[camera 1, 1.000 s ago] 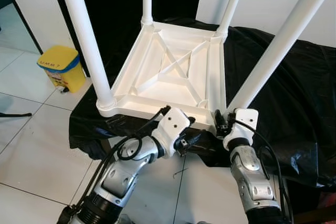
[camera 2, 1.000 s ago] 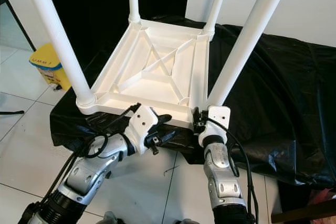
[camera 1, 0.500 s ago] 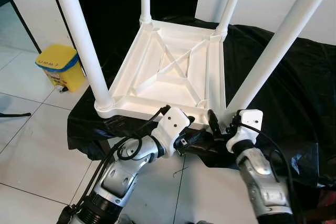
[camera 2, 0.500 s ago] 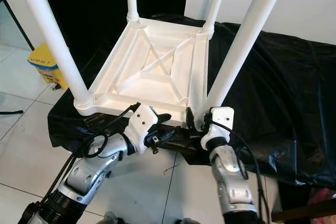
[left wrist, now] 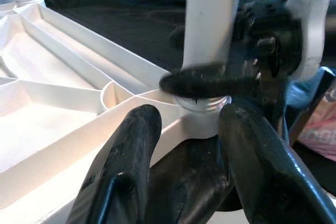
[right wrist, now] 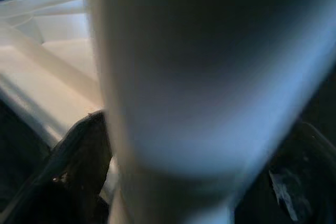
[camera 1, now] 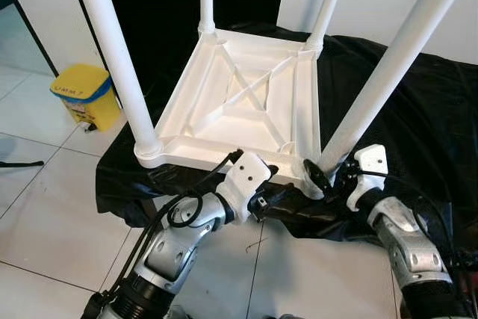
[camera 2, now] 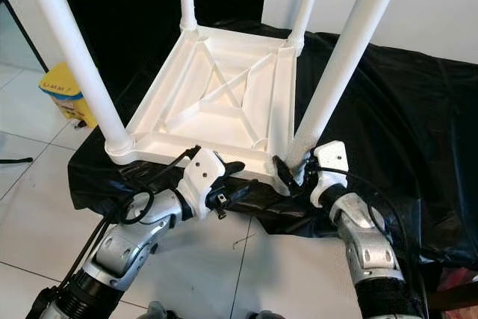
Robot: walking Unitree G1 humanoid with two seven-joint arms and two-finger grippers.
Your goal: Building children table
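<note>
the white kids' table (camera 1: 246, 98) is flipped upside down on a black sheet (camera 1: 418, 117), all four legs sticking up. the right gripper (camera 1: 323, 177) has its black fingers wrapped around the base of the near right leg (camera 1: 388, 72), right where it meets the tabletop corner, so it's clamped on that leg. the left gripper (camera 1: 278, 193) sits just beside it at the table's near edge, fingers (left wrist: 126, 150) spread apart and holding nothing, tips close to that same corner. a yellow bin (camera 1: 84, 95) stands on the tiled floor (camera 1: 45, 207) off to the left.
</note>
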